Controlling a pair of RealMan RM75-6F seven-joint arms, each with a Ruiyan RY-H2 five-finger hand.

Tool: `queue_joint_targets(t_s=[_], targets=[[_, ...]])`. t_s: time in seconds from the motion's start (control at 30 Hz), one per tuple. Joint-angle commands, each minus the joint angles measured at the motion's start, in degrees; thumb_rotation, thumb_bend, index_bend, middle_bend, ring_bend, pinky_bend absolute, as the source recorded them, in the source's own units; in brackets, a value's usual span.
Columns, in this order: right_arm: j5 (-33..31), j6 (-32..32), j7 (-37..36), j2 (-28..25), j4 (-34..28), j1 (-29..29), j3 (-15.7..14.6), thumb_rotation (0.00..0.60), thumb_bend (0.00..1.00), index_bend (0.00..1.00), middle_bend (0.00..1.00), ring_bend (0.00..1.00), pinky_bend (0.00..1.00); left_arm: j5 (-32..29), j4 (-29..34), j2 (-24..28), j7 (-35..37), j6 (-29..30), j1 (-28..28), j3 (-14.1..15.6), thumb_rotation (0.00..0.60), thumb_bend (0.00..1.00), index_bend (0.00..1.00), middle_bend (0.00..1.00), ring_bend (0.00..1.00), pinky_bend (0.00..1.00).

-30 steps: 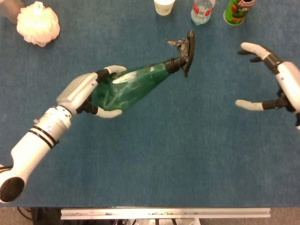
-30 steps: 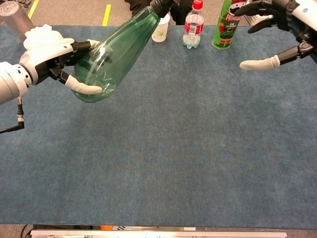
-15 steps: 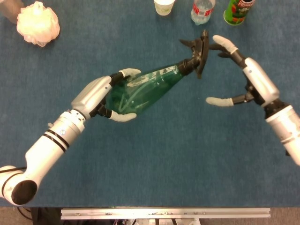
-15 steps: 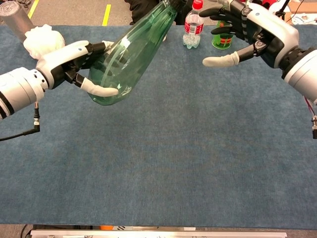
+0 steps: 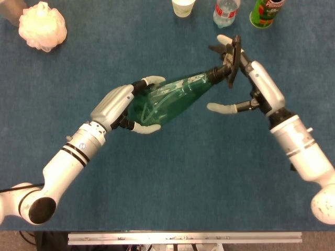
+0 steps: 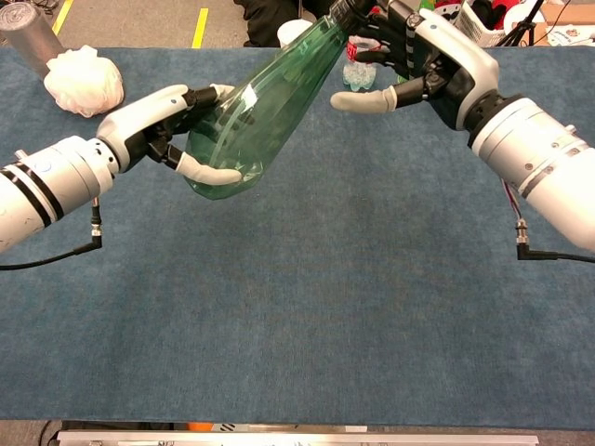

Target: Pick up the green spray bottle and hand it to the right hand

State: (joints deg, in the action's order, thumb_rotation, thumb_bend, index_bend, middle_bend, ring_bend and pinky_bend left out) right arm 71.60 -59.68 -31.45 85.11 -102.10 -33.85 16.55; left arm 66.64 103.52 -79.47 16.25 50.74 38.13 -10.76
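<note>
The green spray bottle (image 5: 175, 97) is a clear green cone with a black spray head (image 5: 231, 67). It is held off the table, tilted, with its head pointing up and to the right. My left hand (image 5: 121, 106) grips the wide base with its fingers wrapped around it; the chest view shows the same grip of the left hand (image 6: 165, 125) on the bottle (image 6: 265, 116). My right hand (image 5: 250, 83) is at the spray head with its fingers spread, upper fingers by the head and thumb (image 5: 222, 108) below the neck. The fingers have not closed around the bottle.
A white bath puff (image 5: 42, 26) lies at the far left. Along the far edge stand a paper cup (image 5: 183, 7), a water bottle (image 5: 226, 11) and a green can (image 5: 266, 11). A metal cylinder (image 6: 26, 35) stands beyond the puff.
My left hand has carried the bottle to the right. My right hand has come in from the right edge to the spray head, still with its fingers spread.
</note>
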Motion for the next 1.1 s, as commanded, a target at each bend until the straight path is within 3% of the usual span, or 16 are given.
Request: queue_joint_targets(t_s=[0.03, 0.23, 0.6, 1.1], targets=[[-1.2, -0.3, 0.7, 1.9, 0.5, -0.8, 0.9, 0.600, 0.00, 0.02, 0.15, 0.05, 0.13, -0.8, -0.2, -0.6, -0.1, -0.1, 0.1, -0.3, 0.600, 0.21, 0.24, 0.23, 0.20, 0.43], [-2.5, -1.1, 0.6, 4.9, 1.1, -1.4, 2.4, 0.600, 0.00, 0.02, 0.15, 0.05, 0.13, -2.2, -0.8, -1.4, -0.4, -0.2, 0.3, -0.7, 0.600, 0.21, 0.24, 0.23, 0.19, 0.43], [-3.9, -1.6, 0.9, 7.8, 3.0, -1.8, 3.8, 0.600, 0.09, 0.02, 0.15, 0.05, 0.13, -3.3, -1.0, -1.6, 1.0, -0.7, 0.1, -1.6, 0.600, 0.21, 0.24, 0.23, 0.19, 0.43], [-3.7, -2.3, -0.2, 10.6, 3.9, -2.4, 5.7, 0.600, 0.10, 0.07, 0.19, 0.06, 0.13, -2.7, -0.9, -2.2, 1.6, -1.2, 0.0, -1.6, 0.600, 0.21, 0.24, 0.23, 0.19, 0.43]])
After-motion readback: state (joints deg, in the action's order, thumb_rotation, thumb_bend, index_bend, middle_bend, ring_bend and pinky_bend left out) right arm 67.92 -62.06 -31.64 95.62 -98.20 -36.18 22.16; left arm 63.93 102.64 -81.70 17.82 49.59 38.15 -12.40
